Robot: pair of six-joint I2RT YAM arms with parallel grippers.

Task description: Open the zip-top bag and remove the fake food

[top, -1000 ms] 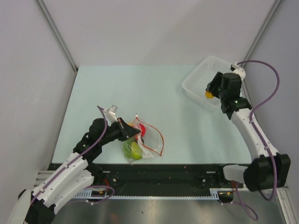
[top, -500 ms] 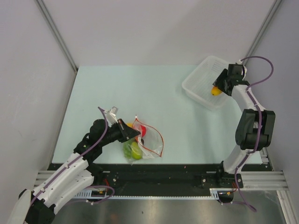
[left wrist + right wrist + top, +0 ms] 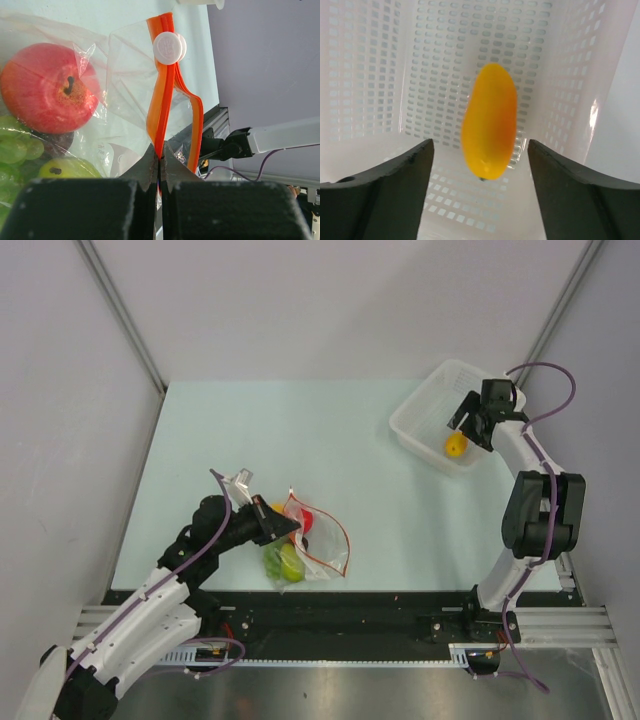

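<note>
The clear zip-top bag (image 3: 318, 536) lies near the table's front left with its orange zip strip (image 3: 165, 105) and white slider (image 3: 169, 47) showing. My left gripper (image 3: 160, 162) is shut on the strip. Inside the bag lie a red apple (image 3: 47, 87), green grapes (image 3: 12, 150) and a green round fruit (image 3: 67, 169). Over the white mesh basket (image 3: 420, 412) at the back right, my right gripper (image 3: 480, 165) is open. An orange-yellow oval fruit (image 3: 489, 120) lies in the basket beyond its fingers, touching neither.
The basket's perforated walls (image 3: 365, 75) surround the right gripper on three sides. The right arm (image 3: 540, 510) stands folded along the table's right edge. The table's front rail (image 3: 350, 615) runs just in front of the bag.
My right gripper has opened and let go of the orange-yellow fruit, which now lies in the basket. The left gripper and the bag have stayed put.
</note>
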